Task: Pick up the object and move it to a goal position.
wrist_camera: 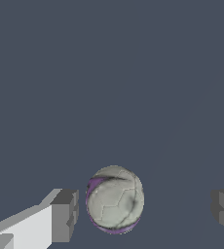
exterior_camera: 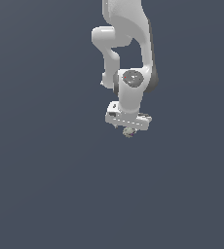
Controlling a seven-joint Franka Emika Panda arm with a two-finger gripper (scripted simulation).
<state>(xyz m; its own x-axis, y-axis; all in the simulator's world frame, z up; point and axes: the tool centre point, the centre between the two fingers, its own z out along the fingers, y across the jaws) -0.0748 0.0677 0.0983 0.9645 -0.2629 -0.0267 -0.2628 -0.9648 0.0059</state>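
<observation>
The object is a small greyish ball with a cracked pattern and purple tints. In the wrist view it lies between my two grey fingertips, nearer to one than to the other and touching neither. My gripper is open, its jaws set wide apart. In the exterior view the white arm reaches down from the top. Its gripper hangs directly over the object, which shows as a tiny lump just under the white gripper bar.
A plain dark grey-blue surface fills both views around the arm. No other objects, containers or edges show.
</observation>
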